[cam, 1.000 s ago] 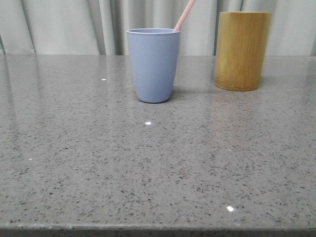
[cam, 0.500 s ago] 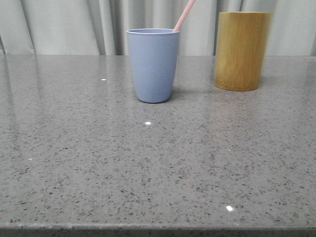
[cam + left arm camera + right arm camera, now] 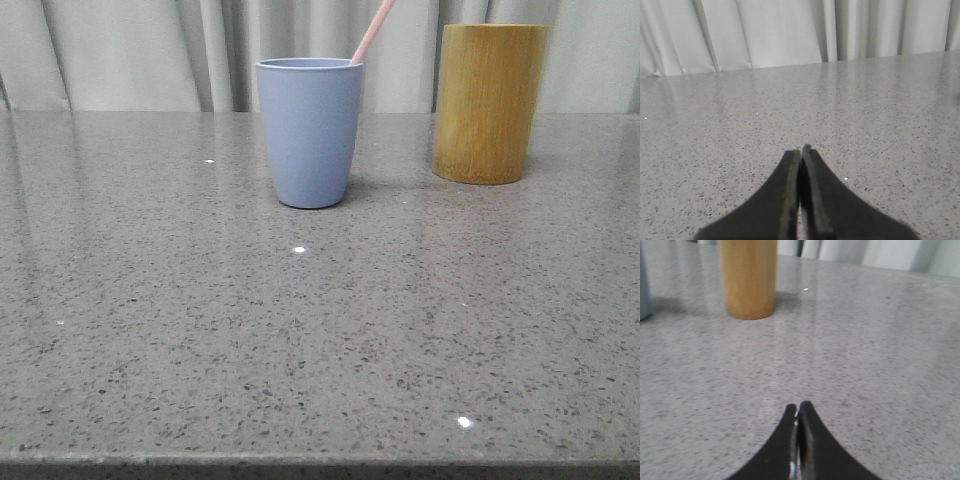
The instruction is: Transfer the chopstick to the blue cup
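Where it leans, chopstick [image 3: 372, 32] in blue cup [image 3: 310, 132]

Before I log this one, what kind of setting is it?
Probably a staged tabletop test setup, not a real kitchen: a speckled grey stone-look counter, a pale pleated curtain as backdrop, and just two props, the blue cup holding a chopstick and a wooden cup.
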Tool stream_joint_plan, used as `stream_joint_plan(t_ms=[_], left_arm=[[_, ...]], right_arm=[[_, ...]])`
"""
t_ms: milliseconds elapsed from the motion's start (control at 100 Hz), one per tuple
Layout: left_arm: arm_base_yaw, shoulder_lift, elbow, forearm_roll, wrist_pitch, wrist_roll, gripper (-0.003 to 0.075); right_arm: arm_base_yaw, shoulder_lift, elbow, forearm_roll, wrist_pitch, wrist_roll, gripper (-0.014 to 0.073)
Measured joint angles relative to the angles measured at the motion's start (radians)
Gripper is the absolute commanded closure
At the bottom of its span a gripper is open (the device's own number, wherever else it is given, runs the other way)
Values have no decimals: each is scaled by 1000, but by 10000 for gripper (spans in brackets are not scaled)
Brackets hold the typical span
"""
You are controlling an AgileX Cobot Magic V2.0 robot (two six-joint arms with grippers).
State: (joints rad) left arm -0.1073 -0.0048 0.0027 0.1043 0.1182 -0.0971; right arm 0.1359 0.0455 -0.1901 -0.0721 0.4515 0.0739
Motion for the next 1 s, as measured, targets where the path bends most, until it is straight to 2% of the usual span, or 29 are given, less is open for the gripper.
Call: stream_joint_plan(t_ms=[130,470,1000], left_arm=[[0,0,0,0,0,0,739],[0,0,0,0,-2,0,739],[0,0,0,-2,-2,0,739]], right_arm=[[-54,-53,89,6,-101,-4,662],[-63,-57,217,8,-264,-6,662],[-63,-57,218,8,-300,-4,662]])
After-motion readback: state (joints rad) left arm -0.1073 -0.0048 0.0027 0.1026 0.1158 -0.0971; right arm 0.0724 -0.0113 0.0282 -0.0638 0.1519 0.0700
